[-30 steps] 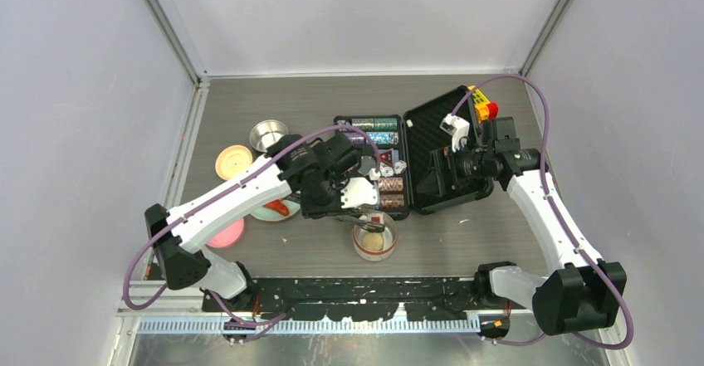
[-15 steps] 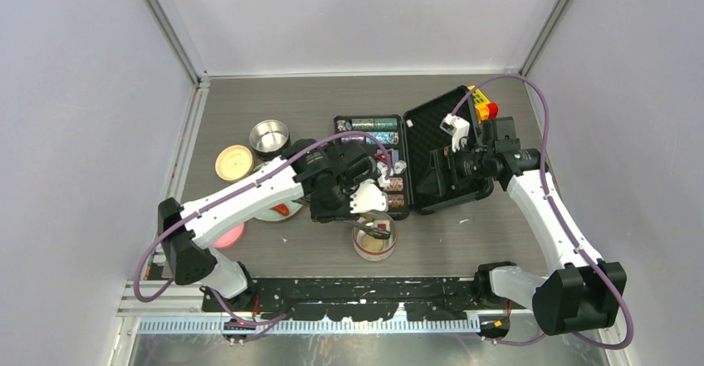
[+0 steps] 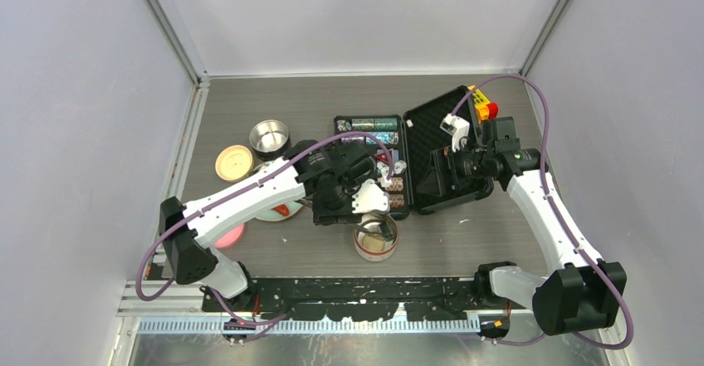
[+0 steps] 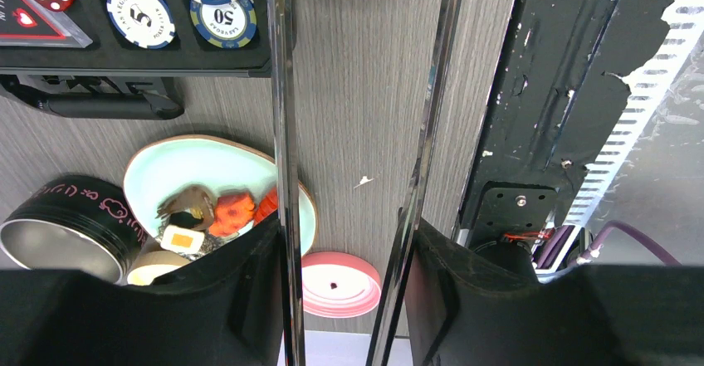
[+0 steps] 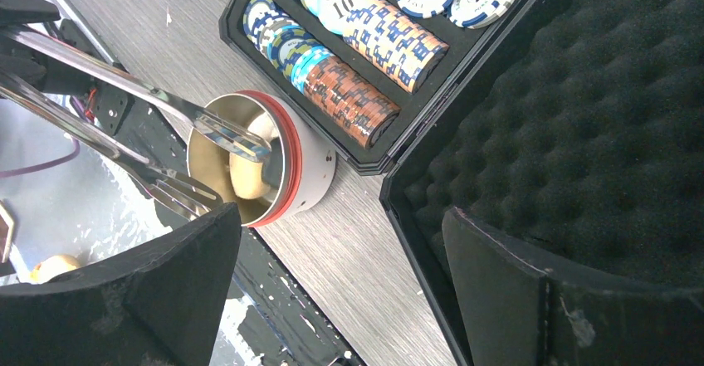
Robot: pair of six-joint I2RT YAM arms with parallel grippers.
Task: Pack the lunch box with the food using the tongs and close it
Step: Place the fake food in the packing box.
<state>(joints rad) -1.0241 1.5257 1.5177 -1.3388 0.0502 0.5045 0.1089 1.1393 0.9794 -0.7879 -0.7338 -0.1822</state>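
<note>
While your left gripper (image 4: pixel 344 237) pinched the tongs (image 4: pixel 281 134) near their handle end, both steel arms ran out between its fingers toward the pale-walled tub (image 5: pixel 309 171), which stood toward the near edge of the table, just beside the poker chip case (image 5: pixel 390 46). At the tub's mouth the tips of the tongs stood spread, clasping nothing; a round tan biscuit (image 5: pixel 249 171) lay inside, below them. That spread probably meant a light squeeze, enough to carry the tool yet let it spring apart over the tub. More food waited on the mint-green plate (image 4: pixel 187 163) to the left, red-orange pieces (image 4: pixel 235 210) among it, with the steel tub (image 3: pixel 270 136) beyond, the pink lid (image 4: pixel 339 283) near the plate and the cream lid (image 3: pixel 234 162) beside the steel tub. Your right gripper (image 5: pixel 336 241) hung wide and empty over the case's foam lining, likely parked clear of the work
</note>
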